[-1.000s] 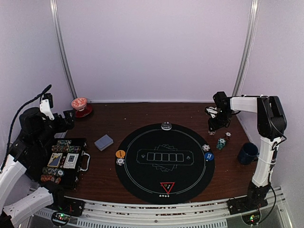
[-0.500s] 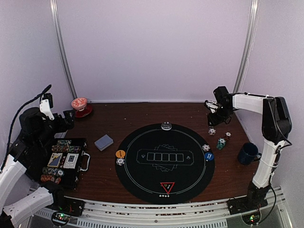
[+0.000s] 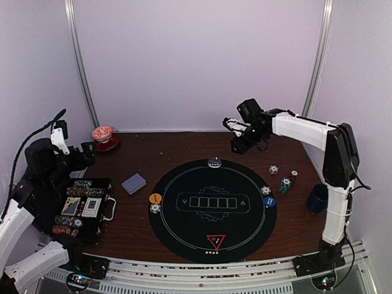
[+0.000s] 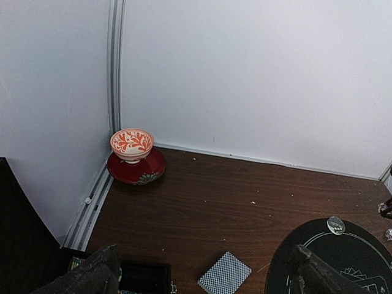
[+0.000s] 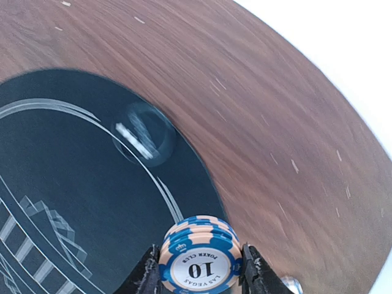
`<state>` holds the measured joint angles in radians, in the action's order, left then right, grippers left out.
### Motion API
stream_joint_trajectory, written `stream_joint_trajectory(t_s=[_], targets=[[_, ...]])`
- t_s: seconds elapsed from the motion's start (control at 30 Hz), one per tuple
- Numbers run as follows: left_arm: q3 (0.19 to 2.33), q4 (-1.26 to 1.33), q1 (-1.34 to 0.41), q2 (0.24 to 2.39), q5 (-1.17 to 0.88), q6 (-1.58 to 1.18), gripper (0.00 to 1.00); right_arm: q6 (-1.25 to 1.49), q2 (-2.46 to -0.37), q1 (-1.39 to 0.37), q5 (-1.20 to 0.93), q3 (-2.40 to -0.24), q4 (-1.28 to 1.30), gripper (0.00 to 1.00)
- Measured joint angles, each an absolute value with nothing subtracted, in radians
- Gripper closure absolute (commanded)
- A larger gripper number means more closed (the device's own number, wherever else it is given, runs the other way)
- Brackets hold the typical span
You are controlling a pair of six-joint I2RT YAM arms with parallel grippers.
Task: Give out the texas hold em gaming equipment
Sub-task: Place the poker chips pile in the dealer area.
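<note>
Blue-and-cream poker chips (image 5: 199, 254), a short stack marked 10, sit pinched between the fingers of the right gripper (image 3: 236, 143). Within the past second it has swung away from the loose chips (image 3: 283, 182), now well off to its outer side. It hangs above the far rim of the black mat (image 3: 184, 229), with the clear disc (image 3: 214, 162) just below and ahead of it. The shift suggests a fresh stake is bound for another seat. Across the table the left gripper (image 4: 206, 253) stands spread wide and empty, the card deck (image 4: 225, 274) lying ahead of it, between its fingers.
</note>
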<state>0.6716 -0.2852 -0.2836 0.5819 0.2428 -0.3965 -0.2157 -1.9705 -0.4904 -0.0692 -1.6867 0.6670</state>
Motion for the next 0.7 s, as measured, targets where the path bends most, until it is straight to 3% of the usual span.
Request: stream_joint_trajectory(t_s=[0.4,0.7], targets=[[0.671,-0.285,-0.270,0.581,0.244,-0.403,0.02,-0.225,-2.357,-0.689,0.006,-2.134,0.738,0.70],[0.671,-0.285,-0.267,0.582,0.242,-0.405,0.02,-0.240,-2.435,-0.729,0.064,-2.210,0.687,0.72]])
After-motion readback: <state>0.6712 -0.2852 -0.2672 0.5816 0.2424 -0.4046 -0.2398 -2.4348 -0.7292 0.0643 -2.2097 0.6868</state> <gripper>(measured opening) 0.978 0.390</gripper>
